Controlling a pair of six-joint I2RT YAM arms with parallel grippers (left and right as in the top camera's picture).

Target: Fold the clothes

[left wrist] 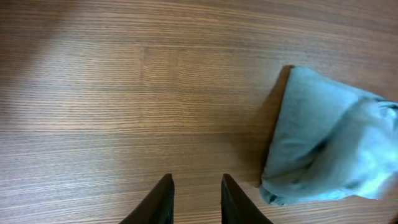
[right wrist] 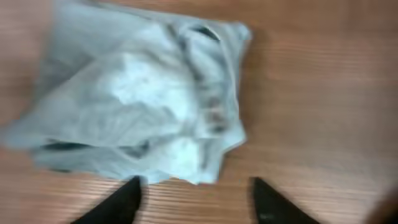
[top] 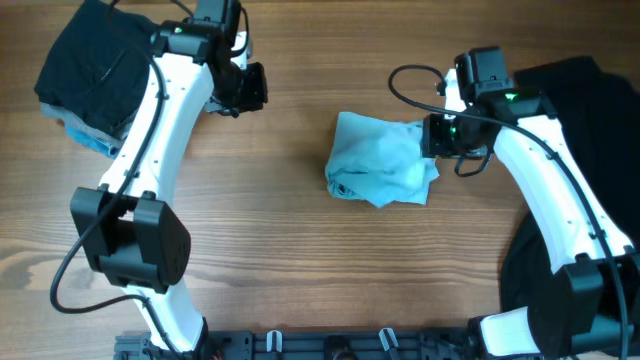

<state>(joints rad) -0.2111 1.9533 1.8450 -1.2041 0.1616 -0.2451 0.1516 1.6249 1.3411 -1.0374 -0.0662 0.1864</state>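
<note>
The pale sky-blue T-shirt (top: 380,160) lies crumpled in a loose bundle at the table's middle. It also shows in the left wrist view (left wrist: 329,149) and the right wrist view (right wrist: 143,99). My right gripper (top: 428,137) is open and empty, just right of the bundle's edge; in its own view (right wrist: 196,190) the fingers stand apart with bare wood between them. My left gripper (top: 262,88) is open and empty over bare wood, well left of the shirt (left wrist: 196,186). A black garment (top: 590,110) lies at the right edge.
A folded black garment (top: 90,65) lies on a blue one (top: 92,140) at the back left corner. The black garment on the right runs down the table's right side (top: 535,280). The wooden table (top: 300,250) shows bare in front.
</note>
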